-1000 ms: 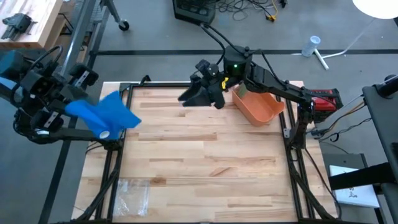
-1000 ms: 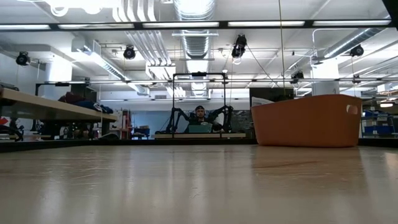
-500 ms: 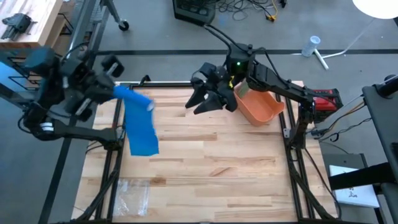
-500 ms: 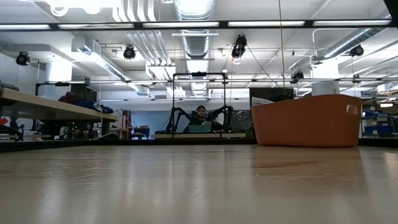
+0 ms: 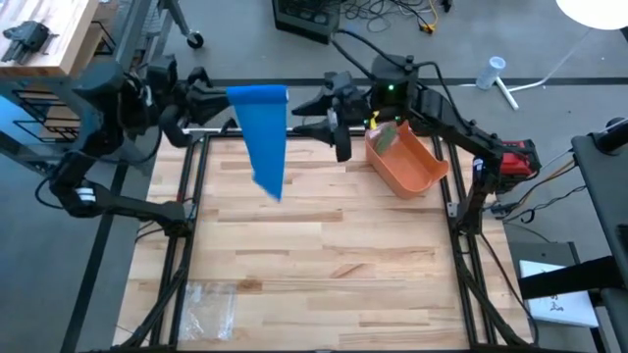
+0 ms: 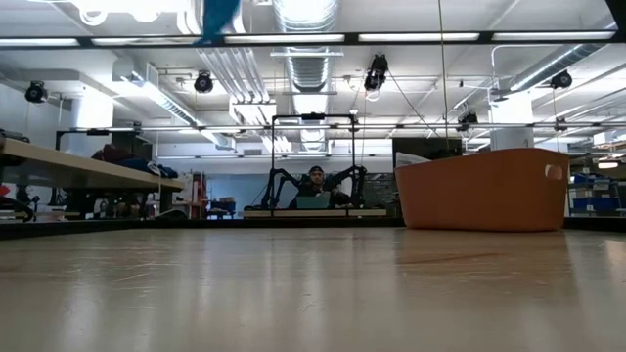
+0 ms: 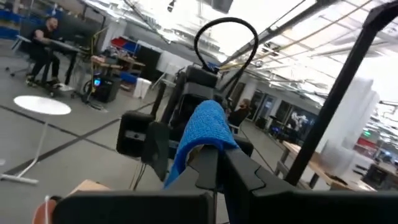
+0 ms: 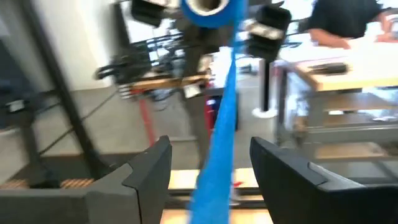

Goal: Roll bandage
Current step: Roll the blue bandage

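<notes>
The wooden table point(image 5: 314, 245) lies bare under the arms, so the work happens in the air over its far edge. The orange bin point(image 5: 407, 162) waits at the far right. The blue bandage point(image 5: 263, 132) hangs high from the left gripper point(image 5: 218, 103), clenched on its rolled end so the tail drops free. The right gripper point(image 5: 312, 110) faces it, fingers spread, apparently lining up to catch the strip.

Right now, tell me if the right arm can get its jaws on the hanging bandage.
Probably yes: the right gripper is open, facing the bandage held up by the left gripper, with nothing between them.
</notes>
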Robot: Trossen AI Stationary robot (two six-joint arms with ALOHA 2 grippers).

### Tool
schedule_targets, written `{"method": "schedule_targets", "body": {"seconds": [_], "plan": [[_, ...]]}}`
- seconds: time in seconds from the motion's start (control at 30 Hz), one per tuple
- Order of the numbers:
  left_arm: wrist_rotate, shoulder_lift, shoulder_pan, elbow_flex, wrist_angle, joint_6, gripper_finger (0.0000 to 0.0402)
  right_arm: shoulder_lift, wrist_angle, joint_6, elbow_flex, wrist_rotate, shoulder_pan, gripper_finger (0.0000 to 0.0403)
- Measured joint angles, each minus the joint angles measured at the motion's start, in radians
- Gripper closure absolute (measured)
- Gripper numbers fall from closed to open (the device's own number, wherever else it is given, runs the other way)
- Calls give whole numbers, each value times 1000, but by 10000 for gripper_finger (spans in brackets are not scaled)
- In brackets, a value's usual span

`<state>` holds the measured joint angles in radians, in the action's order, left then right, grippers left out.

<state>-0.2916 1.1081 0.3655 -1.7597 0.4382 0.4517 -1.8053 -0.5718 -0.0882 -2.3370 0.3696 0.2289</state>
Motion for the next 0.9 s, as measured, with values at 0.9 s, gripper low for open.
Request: {"method": "schedule_targets", "body": {"seconds": [0.9], "plan": [[-93,31,31,-96,4,-20,399,-155,157,-70,1,-159,0,202]]}}
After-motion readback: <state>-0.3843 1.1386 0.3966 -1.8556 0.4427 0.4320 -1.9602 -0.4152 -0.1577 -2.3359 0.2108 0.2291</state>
